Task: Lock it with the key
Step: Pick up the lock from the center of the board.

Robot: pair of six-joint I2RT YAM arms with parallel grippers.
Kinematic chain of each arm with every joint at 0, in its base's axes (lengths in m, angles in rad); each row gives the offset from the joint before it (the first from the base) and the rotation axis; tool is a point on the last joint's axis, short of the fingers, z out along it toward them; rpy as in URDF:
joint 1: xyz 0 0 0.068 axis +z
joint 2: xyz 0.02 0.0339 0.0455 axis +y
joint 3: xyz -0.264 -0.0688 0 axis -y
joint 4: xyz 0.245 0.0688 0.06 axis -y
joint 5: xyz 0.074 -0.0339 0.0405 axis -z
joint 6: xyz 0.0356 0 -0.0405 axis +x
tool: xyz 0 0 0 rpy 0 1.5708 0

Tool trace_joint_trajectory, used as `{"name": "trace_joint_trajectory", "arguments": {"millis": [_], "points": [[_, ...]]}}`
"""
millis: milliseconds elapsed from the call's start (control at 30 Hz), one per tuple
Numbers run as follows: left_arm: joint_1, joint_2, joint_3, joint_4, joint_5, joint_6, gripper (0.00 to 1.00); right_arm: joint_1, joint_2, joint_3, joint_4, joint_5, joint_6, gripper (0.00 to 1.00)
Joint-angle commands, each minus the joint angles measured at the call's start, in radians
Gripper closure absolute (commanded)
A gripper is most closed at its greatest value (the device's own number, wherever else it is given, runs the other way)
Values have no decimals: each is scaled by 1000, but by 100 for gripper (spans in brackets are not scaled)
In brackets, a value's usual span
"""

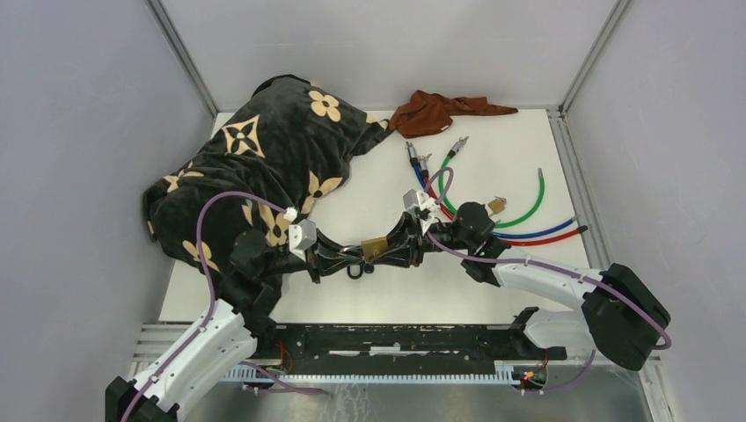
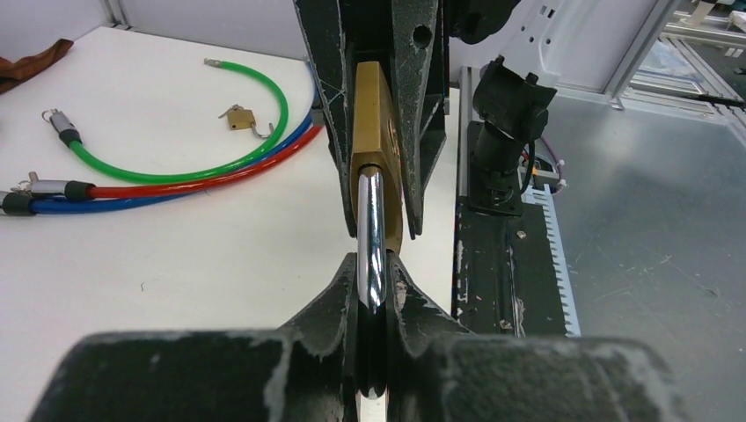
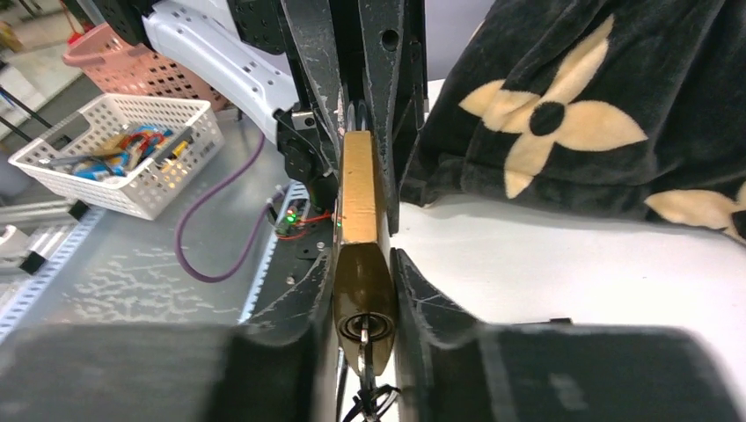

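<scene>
We see a robotics lab here, a boxed-in test cell rather than a home or shop. The white tabletop (image 1: 510, 141) is enclosed by plain grey panel walls (image 1: 79, 132) set in bare aluminium profile posts (image 1: 180, 53). At the near edge, a black mounting rail (image 1: 396, 338) carries the white-and-black left robot arm (image 1: 198, 352) and right robot arm (image 1: 563, 281), each trailing a purple cable (image 1: 204, 255). Off the near left lies a scuffed grey metal bench surface (image 3: 132, 272). It holds a white plastic mesh basket (image 3: 167, 189) of small coloured parts, with a pink plastic basket (image 3: 106, 61) beyond.
</scene>
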Motion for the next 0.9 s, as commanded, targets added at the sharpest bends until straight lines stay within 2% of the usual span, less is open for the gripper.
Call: {"name": "trace_joint_trajectory", "arguments": {"millis": [0, 33, 67, 100, 500, 567, 600, 700, 867], "points": [[-1, -27, -6, 116, 37, -19, 98, 9, -9, 22, 127, 0, 65, 66], [-2, -30, -9, 116, 40, -22, 98, 9, -10, 24, 119, -2, 63, 48], [-1, -34, -13, 124, 40, -26, 98, 10, -12, 25, 104, 6, 57, 42], [-1, -37, -15, 130, 37, -32, 98, 9, -15, 23, 98, 12, 52, 40], [-1, -47, -21, 181, 38, -71, 98, 25, 7, 40, 48, 48, 30, 45], [-1, -50, -21, 181, 39, -73, 98, 32, 11, 40, 43, 58, 27, 49], [-1, -50, -21, 180, 40, -74, 98, 35, 11, 42, 47, 61, 28, 56], [-2, -52, -22, 180, 45, -80, 98, 44, 11, 46, 61, 85, 43, 100], [-1, -63, -23, 188, 32, -103, 98, 41, -13, 29, 122, 118, 87, 100]]}}
